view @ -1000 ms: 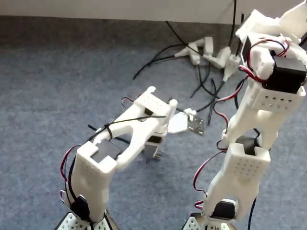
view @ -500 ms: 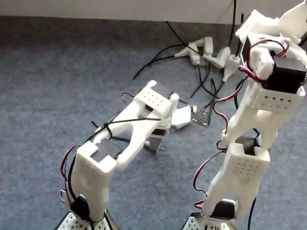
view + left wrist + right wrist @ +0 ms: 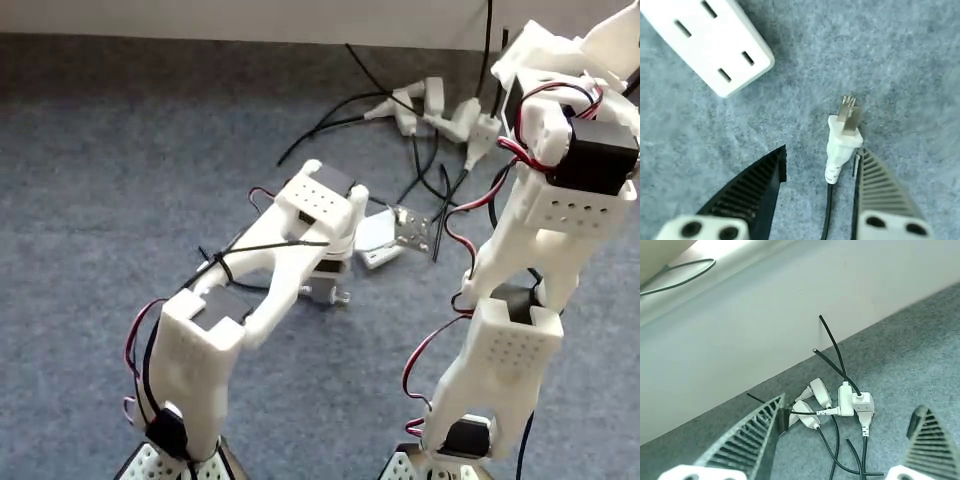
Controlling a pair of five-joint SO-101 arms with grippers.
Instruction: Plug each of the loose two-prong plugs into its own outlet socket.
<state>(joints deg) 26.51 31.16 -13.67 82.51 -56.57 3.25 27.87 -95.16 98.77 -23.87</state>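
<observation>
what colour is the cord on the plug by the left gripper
Black cord, white plug; best in the left wrist view.

The left wrist view's edge cuts off the outlet block (image 3: 710, 40) and the plug's (image 3: 844, 142) cord (image 3: 827, 220); whether the left gripper (image 3: 823, 149) touches the plug is unclear.

high view: you get soft, even light, only a darker band on the carpet (image 3: 100, 200) along the wall (image 3: 200, 15) | left wrist view: bright and even, the plug (image 3: 844, 142) throws a faint soft shadow | right wrist view: the wall is palest, almost washed out, in one band
</observation>
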